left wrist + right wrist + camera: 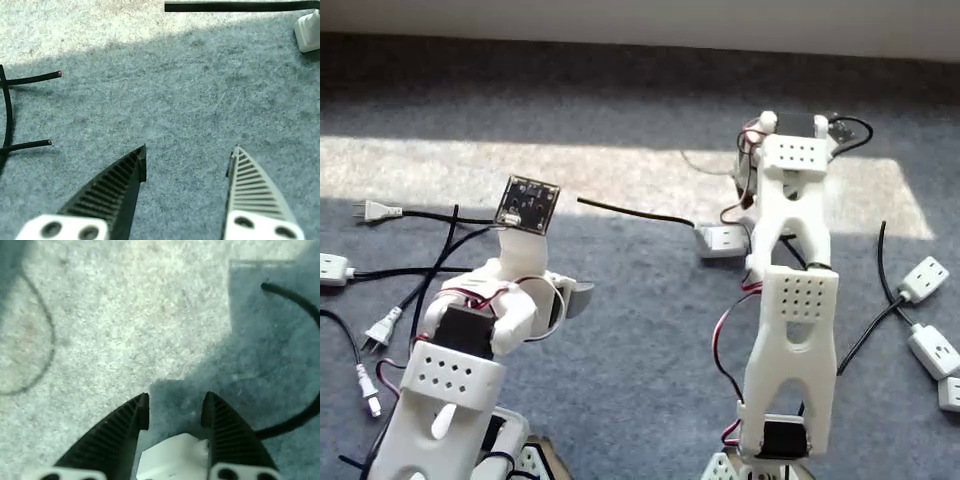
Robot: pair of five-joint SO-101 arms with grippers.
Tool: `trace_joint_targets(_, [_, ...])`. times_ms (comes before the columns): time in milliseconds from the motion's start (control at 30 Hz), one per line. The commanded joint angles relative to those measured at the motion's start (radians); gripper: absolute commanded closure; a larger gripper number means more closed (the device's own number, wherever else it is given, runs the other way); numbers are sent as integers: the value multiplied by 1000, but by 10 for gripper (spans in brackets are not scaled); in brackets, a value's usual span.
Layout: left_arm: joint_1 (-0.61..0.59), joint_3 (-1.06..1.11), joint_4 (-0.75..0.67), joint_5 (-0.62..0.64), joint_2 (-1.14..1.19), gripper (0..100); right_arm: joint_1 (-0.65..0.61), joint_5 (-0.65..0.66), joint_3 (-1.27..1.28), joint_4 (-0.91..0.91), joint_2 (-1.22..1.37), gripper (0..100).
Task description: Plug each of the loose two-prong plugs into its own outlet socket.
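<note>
My left gripper [190,152] hangs open over bare grey carpet, nothing between its fingers; in the high view it [570,298] sits left of centre. My right gripper [175,400] is part open around a white outlet socket [172,455], which sits deep between its fingers. That socket [723,240] lies under the right arm's wrist, its black cord [635,212] running left. Three loose two-prong plugs lie at the far left: one [365,210] at the back, one [382,330] nearer, one [365,385] nearest. The left wrist view catches the same socket [307,32].
More white sockets lie at the left edge [332,268] and at the right [923,278], [932,350]. Black cords [440,260] cross the carpet beside the left arm. Two cut cord ends [55,75] lie near the left gripper. Open carpet lies between the arms.
</note>
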Motion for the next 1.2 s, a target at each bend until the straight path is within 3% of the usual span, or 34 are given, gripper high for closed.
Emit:
trace_joint_targets(0, [-4,45,-80,8,-13,733,-45,-21,-5,41,-35,817])
trace_joint_targets(167, [-5,104,-157,6,-13,733,-84,-28,73,39,-84,820])
trace_joint_targets(300, [-7,104,-155,6,-13,733,-70,-129,82,38,-73,820])
trace_joint_targets(467, [-4,104,-155,6,-13,733,-61,-132,82,39,-61,820])
trace_joint_targets(700, [-4,128,-170,6,-13,733,-128,-3,76,41,-90,818])
trace_joint_targets(933, [-5,162,-224,6,-13,733,-145,87,266,41,-395,818])
trace_joint_targets(1033, [-8,162,-224,6,-13,733,-114,209,369,39,-522,818])
trace_joint_targets(1167, [-8,163,-222,6,-13,733,-61,632,469,38,-596,818])
